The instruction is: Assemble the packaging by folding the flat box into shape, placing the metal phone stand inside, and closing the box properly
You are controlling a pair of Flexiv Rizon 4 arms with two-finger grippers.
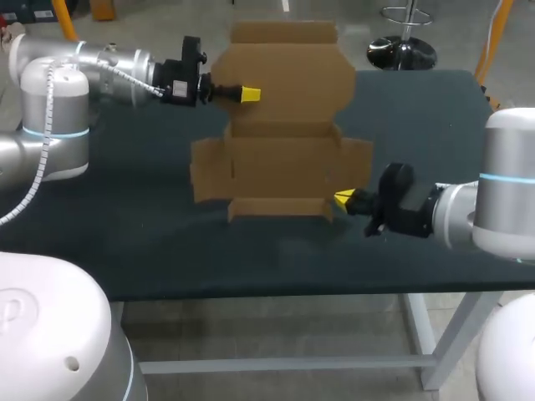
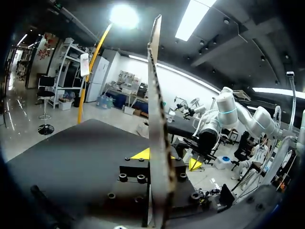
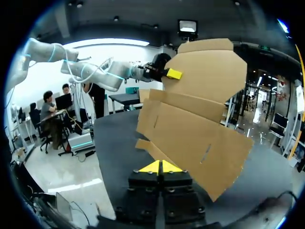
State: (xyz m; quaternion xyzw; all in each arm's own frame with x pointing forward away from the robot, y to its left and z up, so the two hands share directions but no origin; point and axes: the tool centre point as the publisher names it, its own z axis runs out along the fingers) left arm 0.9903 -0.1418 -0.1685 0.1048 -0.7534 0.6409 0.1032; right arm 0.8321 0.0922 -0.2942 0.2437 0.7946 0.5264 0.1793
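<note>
A flat, unfolded brown cardboard box (image 1: 284,125) is held between both arms above the dark table, its far end raised. My left gripper (image 1: 249,93) is shut on the box's upper left edge. In the left wrist view the cardboard (image 2: 156,105) stands edge-on between that gripper's (image 2: 156,155) yellow tips. My right gripper (image 1: 344,199) is shut on the near right corner of the box's front flap. In the right wrist view the box (image 3: 200,129) spreads ahead of the closed tips (image 3: 161,167), with my left gripper (image 3: 172,74) on its far edge. No metal phone stand is visible.
The dark table (image 1: 150,242) lies bare in front of and to the left of the box. My right gripper (image 2: 194,164) shows beyond the cardboard in the left wrist view.
</note>
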